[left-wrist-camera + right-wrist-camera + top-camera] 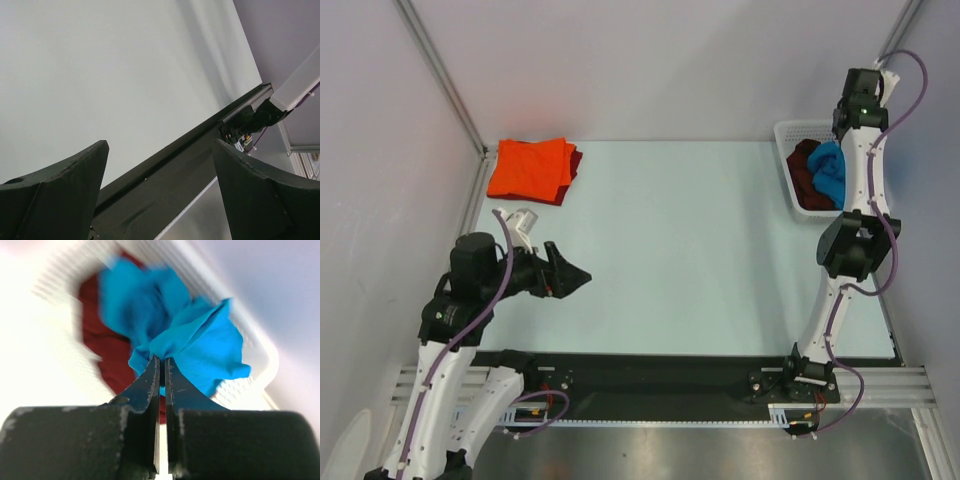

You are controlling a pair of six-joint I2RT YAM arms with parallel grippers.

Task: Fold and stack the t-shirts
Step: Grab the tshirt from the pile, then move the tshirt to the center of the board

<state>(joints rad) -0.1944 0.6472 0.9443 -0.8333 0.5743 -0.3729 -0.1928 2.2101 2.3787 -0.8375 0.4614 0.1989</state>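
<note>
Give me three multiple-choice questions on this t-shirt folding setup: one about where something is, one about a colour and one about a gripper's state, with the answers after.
1. Where does the folded orange t-shirt lie?
A. in the white basket
B. at the far left corner of the table
C. between the left arm's jaws

2. What colour is the t-shirt that the right gripper pinches?
A. orange
B. maroon
C. bright blue

3. How do the jaws of the left gripper stand?
A. wide open and empty
B. shut on cloth
C. shut on the basket rim

Answers:
1 B: the top view shows it lying on a maroon t-shirt in that corner.
2 C: the right wrist view shows the jaws shut on the blue t-shirt at the basket.
3 A: the left wrist view shows nothing between them.
</note>
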